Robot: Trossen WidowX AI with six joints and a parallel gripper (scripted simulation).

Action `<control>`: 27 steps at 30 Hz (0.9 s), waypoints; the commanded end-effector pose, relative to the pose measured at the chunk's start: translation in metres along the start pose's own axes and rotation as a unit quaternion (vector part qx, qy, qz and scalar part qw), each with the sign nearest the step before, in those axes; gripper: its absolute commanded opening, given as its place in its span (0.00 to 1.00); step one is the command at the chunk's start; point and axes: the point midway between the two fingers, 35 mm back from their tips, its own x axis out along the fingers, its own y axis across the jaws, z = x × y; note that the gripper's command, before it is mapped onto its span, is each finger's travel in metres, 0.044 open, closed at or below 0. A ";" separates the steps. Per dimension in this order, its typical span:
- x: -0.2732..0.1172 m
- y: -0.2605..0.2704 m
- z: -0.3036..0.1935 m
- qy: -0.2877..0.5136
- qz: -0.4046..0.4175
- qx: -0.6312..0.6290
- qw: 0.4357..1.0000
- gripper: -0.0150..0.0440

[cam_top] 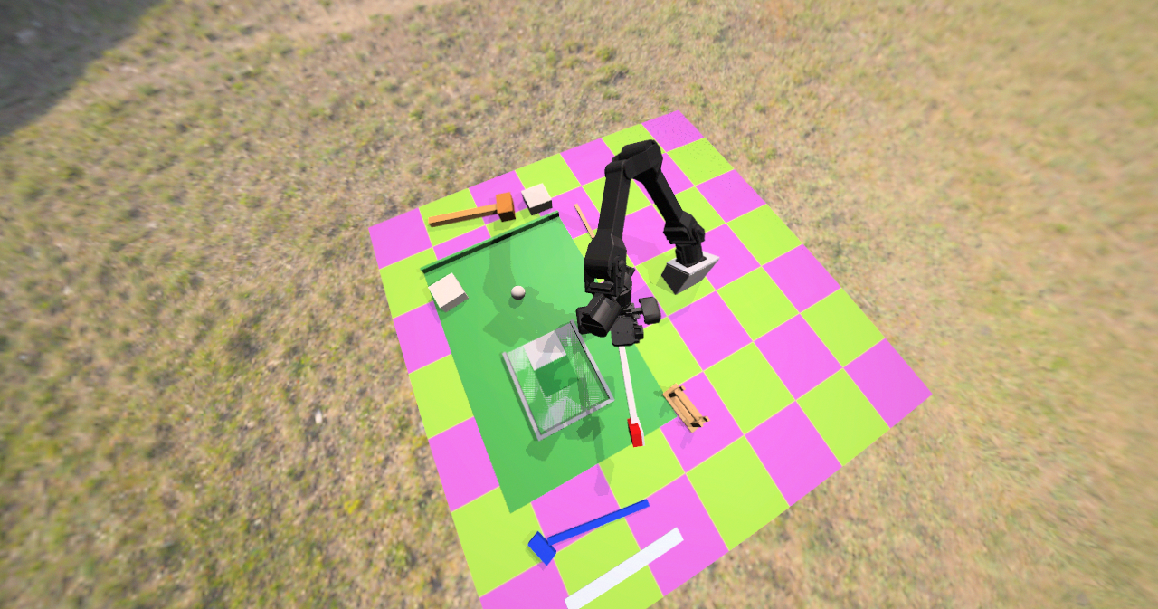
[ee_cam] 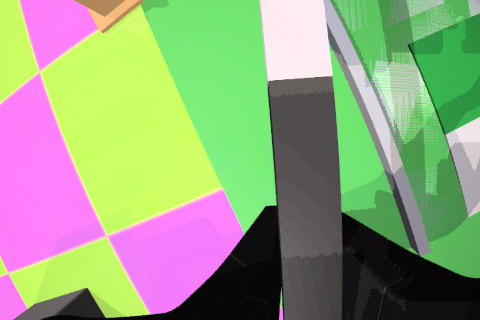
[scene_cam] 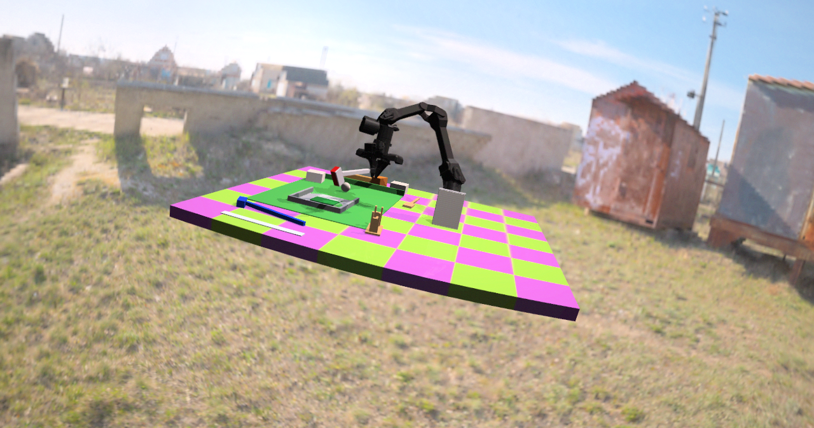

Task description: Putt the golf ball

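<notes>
A black robot arm (scene_cam: 438, 135) arches over a checkered pink-and-lime worktop (scene_cam: 483, 266). Its hand (scene_cam: 375, 169) grips the red putter (scene_cam: 348, 172) above the green mat (scene_cam: 375, 196), near the worktop's middle. The golf ball (scene_cam: 345, 186) lies well away from the putter's head.

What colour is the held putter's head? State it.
Red, on a white shaft with a dark grip; the putter head shows best in the top view.

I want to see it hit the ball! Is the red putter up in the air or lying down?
In the air: the gripper is shut on the red putter, lifted off the wooden stand.
</notes>
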 end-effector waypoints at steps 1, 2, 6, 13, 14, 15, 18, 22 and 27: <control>-0.014 -0.024 -0.027 -0.002 -0.014 0.071 0.997 0.25; -0.016 -0.029 -0.034 0.000 -0.016 0.087 0.996 0.25; -0.025 -0.047 -0.063 0.005 -0.025 0.152 0.988 0.25; -0.040 -0.070 -0.118 0.018 -0.042 0.263 0.964 0.25; -0.042 -0.072 -0.127 0.020 -0.044 0.279 0.959 0.25; -0.044 -0.074 -0.135 0.022 -0.047 0.294 0.954 0.25; -0.051 -0.080 -0.160 0.029 -0.055 0.340 0.938 0.25; -0.060 -0.083 -0.194 0.039 -0.066 0.400 0.913 0.25; -0.071 -0.082 -0.237 0.053 -0.081 0.473 0.876 0.25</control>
